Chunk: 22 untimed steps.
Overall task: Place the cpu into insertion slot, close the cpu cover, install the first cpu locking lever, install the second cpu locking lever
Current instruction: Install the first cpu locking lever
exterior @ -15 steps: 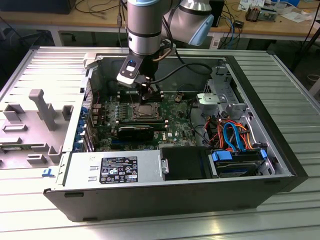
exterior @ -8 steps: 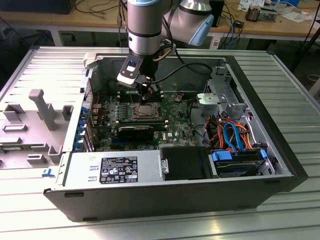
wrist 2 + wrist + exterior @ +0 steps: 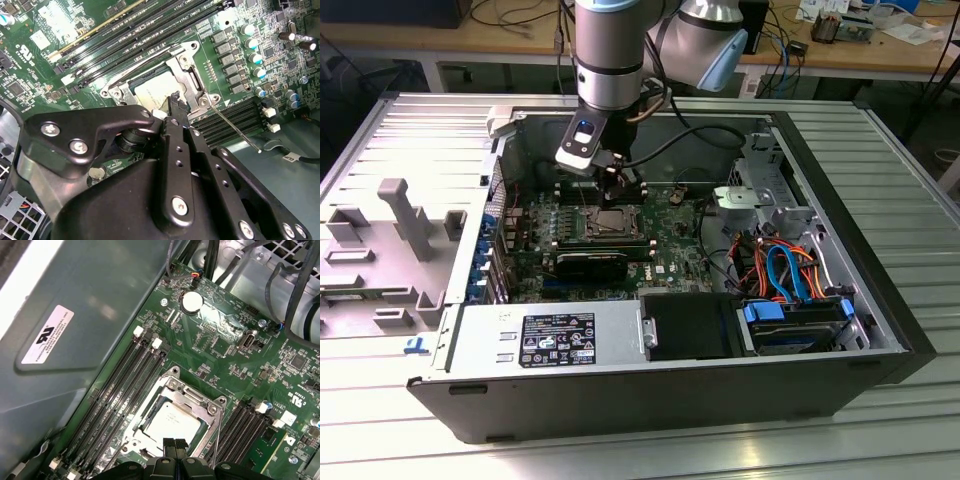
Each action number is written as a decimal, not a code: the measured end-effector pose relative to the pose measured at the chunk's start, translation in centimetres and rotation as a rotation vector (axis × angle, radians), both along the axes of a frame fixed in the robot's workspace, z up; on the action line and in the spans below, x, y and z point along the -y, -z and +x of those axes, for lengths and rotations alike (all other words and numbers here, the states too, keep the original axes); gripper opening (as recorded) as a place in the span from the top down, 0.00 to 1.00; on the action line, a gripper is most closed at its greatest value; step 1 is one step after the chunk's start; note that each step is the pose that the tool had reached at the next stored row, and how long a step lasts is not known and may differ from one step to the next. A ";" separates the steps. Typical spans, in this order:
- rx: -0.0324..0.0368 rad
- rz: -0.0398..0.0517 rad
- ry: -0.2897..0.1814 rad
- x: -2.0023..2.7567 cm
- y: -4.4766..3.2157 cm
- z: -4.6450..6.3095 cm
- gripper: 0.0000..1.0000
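Jaws: I read them as clenched. In the first wrist view the two fingertips of the gripper (image 3: 175, 444) meet with nothing visible between them.

1. Computer case (image 3: 620, 400): lies open on its side. In the exterior view the arm reaches down into it.
2. Motherboard (image 3: 215, 340): green, flat on the case floor.
3. Memory slots (image 3: 120, 390): long black banks flanking the socket on two sides.
4. Insertion slot (image 3: 173, 383): silver-rimmed, between those banks, directly under the gripper in the exterior view.
5. Cpu cover (image 3: 200, 410): down flat over the socket.
6. Cpu (image 3: 172, 422): seated in the slot, its grey top showing through the cover's window. Placing and covering look done.
7. Locking lever (image 3: 235, 127): a thin wire rod, the smallest item.

Key relation: the fingertips hover just above the cover's far edge, and the rod starts at the socket corner just beside them. Its long axis runs away from that corner across the neighbouring memory bank toward the case's side wall. I judge it to be raised and unhooked. I cannot tell the state of the other lever.
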State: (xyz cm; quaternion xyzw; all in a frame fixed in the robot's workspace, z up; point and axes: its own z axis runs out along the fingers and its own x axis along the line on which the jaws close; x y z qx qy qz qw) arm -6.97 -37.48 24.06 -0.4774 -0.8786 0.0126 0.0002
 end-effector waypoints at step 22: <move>0.0000 0.0000 -0.037 0.00 0.00 0.1 0.89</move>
